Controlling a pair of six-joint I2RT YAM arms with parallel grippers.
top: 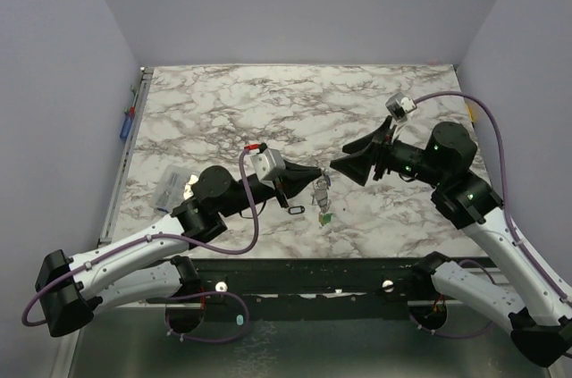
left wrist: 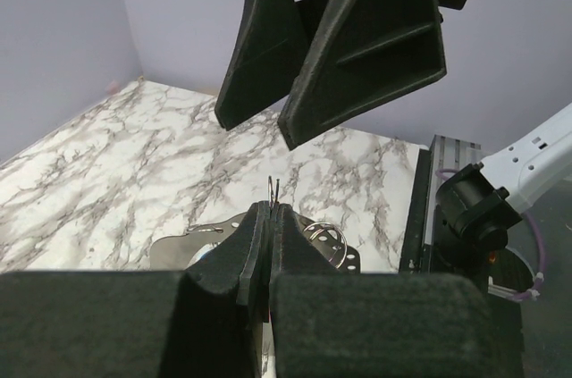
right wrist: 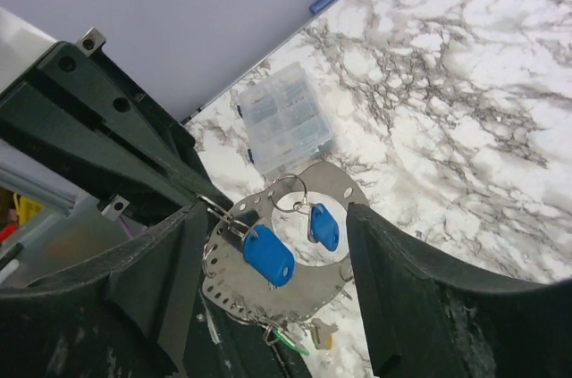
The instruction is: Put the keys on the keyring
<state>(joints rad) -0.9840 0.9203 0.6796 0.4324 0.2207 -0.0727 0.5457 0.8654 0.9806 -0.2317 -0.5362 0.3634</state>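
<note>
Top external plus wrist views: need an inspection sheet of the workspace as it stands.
Surface: marbled tabletop, no spills seen.
Job's things: keyring pinched in the left tool; two blue keys hanging at it; green key just below.
Clutter: clear plastic pack by the left arm; small black oval ring near the left tool.
Tools: left tool shut on keyring; right tool open, empty, facing it.
Cables: purple cables along both arms, clear of the keys.
Surroundings: pale walls on three sides; blue-and-red item at the table's left edge.
</note>
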